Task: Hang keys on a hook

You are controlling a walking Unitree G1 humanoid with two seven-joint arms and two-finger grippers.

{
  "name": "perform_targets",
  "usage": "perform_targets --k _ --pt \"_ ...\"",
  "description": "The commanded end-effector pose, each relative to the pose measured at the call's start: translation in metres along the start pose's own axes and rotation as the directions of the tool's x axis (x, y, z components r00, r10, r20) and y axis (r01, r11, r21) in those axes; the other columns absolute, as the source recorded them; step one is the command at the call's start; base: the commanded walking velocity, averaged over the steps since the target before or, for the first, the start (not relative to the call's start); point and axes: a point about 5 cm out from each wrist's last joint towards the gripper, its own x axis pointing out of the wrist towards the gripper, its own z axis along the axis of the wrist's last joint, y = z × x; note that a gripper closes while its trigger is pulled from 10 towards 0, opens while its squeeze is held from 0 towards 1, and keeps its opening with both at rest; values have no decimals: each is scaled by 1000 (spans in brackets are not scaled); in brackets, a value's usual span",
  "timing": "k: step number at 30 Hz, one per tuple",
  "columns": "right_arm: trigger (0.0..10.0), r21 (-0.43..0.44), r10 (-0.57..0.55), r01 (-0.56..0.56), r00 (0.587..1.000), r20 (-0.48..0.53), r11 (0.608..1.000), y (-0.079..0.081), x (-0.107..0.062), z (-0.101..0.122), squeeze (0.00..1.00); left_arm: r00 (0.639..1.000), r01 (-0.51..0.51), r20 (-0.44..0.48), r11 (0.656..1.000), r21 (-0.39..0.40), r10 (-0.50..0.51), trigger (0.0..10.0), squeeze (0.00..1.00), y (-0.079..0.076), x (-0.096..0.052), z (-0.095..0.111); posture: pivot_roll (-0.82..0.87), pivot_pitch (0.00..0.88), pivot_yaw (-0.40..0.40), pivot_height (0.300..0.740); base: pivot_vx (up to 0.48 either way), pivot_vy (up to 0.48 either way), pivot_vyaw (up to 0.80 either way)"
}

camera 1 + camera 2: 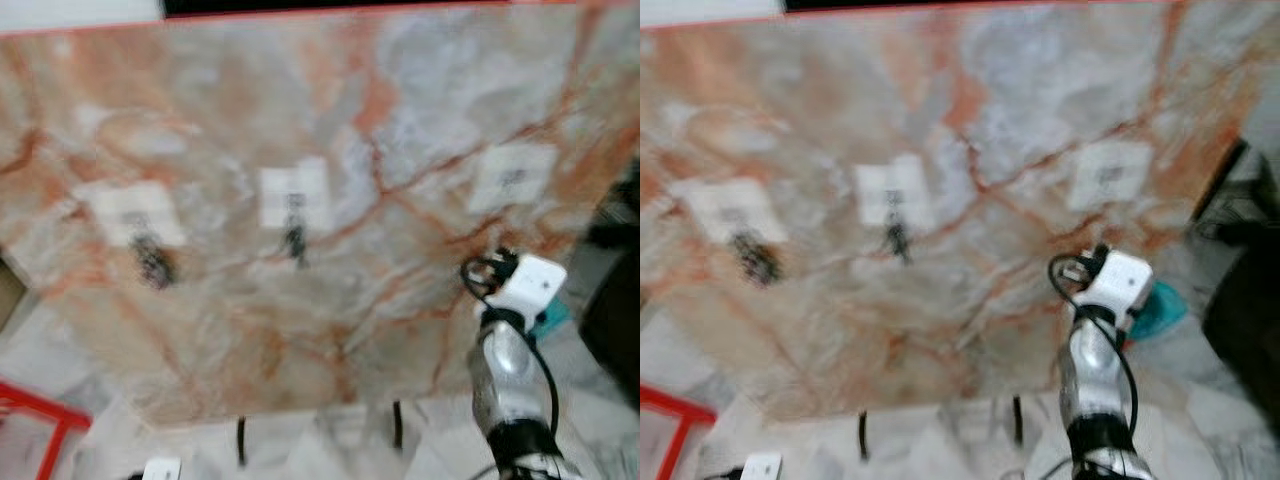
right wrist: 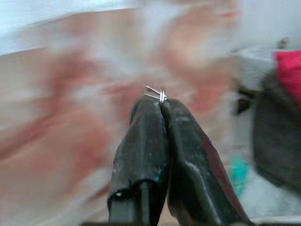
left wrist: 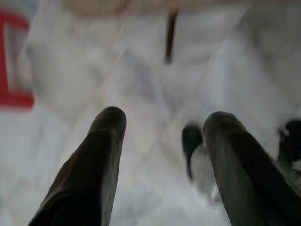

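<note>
Three hook plates (image 1: 296, 194) on marble board (image 1: 420, 120)

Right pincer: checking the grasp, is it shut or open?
Shut: the right pincer has its fingers pressed together, pinching a metal key ring at the tips.

Panel (image 1: 300, 330), frame centre — pale grey-white marble, veined orange-pink. Three white hook plates (image 1: 294, 196) across mid-frame. Red frame (image 1: 40, 408), lower left. Teal object (image 1: 1160, 308), right — blurred. Silver key ring (image 2: 160, 94).

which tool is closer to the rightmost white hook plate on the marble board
Right. The right tool, raised before the marble board, sits just below that plate; the left tool hangs low over the floor.
</note>
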Motion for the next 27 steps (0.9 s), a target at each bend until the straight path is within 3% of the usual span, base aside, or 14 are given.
perform_targets --k 1,10,12,13,14,17,18,19,22,23,24,25,27 --pt "10000 7 -36 36 999 8 999 -6 1 2 0 1000 20 -2 1000 -20 -20 10000 0 -4 -1 -4 -49 0 3 740 0 0 0" --pt "10000 -16 -77 77 997 25 997 -10 -8 0 0 999 22 -30 999 -34 -23 10000 0 -3 -4 -16 -45 0 0 740 0 0 0" --pt "10000 -101 -96 103 992 81 990 -13 -12 5 0 999 20 -42 999 -31 -21 10000 0 -2 -6 -21 -39 0 -3 740 0 0 0" --pt "10000 -101 -96 103 992 81 990 -13 -12 5 0 999 20 -42 999 -31 -21 10000 0 -2 -6 -21 -39 0 -3 740 0 0 0" --pt "10000 -164 -99 118 988 117 979 -14 -13 8 0 999 18 -47 999 -28 -19 10000 0 -2 -6 -23 -39 0 -3 740 0 0 0" --pt "10000 -369 -63 148 970 234 918 -16 -13 22 0 999 16 -51 1000 -26 -17 10000 0 -1 -6 -24 -41 0 -1 740 0 0 0" --pt "10000 -400 -55 161 963 265 902 -16 -13 26 0 999 17 -51 1000 -26 -18 10000 0 -1 -6 -24 -42 0 -1 740 0 0 0" --pt "10000 -481 -21 186 945 328 856 -17 -13 35 0 999 18 -50 999 -29 -20 10000 0 -1 -6 -24 -42 0 0 740 0 0 0" --pt "10000 -541 5 200 935 353 817 -15 -13 38 0 999 18 -48 999 -30 -20 10000 0 -1 -6 -23 -47 0 0 740 0 0 0" --pt "10000 -596 31 206 932 362 776 -13 -13 37 0 999 20 -45 999 -31 -21 10000 0 -1 -6 -23 -48 0 0 740 0 0 0" --pt "10000 -596 31 206 932 362 776 -13 -13 37 0 999 20 -45 999 -31 -21 10000 0 -1 -6 -23 -48 0 0 740 0 0 0" --pt "10000 -637 54 215 926 374 740 -10 -14 35 0 999 22 -43 999 -32 -23 10000 0 -2 -6 -22 -45 0 0 740 0 0 0" --pt "10000 -666 58 224 926 372 711 -9 -16 29 0 999 26 -42 999 -27 -27 10000 0 -2 -6 -21 -47 0 3 740 0 0 0"
